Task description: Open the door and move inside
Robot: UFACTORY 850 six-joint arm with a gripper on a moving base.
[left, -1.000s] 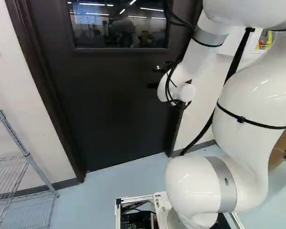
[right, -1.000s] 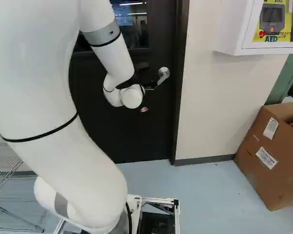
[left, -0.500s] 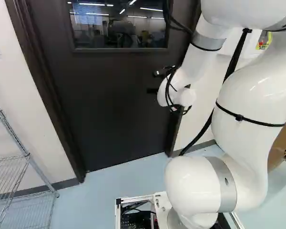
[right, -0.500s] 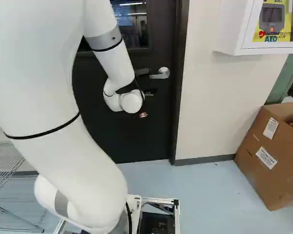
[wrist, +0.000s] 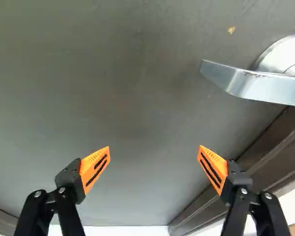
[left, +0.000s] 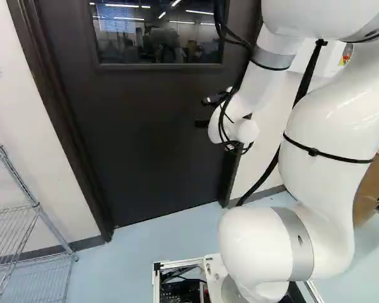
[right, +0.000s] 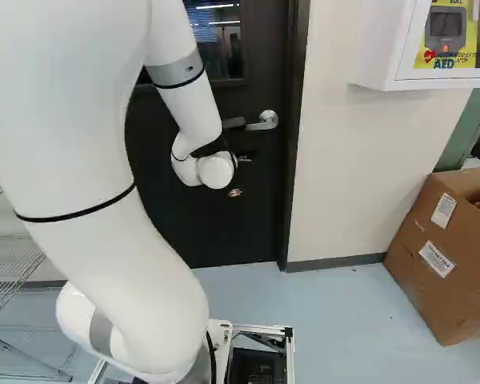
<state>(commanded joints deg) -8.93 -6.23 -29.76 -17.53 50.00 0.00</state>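
Door, one, dark, shut within its frame; window set in the upper part, lower edge meeting the pale blue floor. Location: straight ahead of the base, with a strip of that floor between the two.

Handle, one, silvery lever, fixed near the door's right edge, close beside the frame; lever roughly level, free end pointing inward over the door's face. Small tan mark on the door near it.

Gripper, one, black with orange pads: fingers spread wide, grasping nothing, a broad gap between the tips. In the wrist view the door's face fills that gap; the handle lies ahead and off to one side, past the finger nearer the frame, apart from both pads.

Arm, white, one, bent; its wrist stands before the latch side of the door, the frame's right edge just beyond.

Surroundings, left: wire shelf, against the wall, standing apart from the frame's left edge, wall between them.

Surroundings, right: white cabinet on the wall, well above the floor; cardboard box, top open, on the floor under and beyond it, a stretch of floor and wall lying between the box and the frame.
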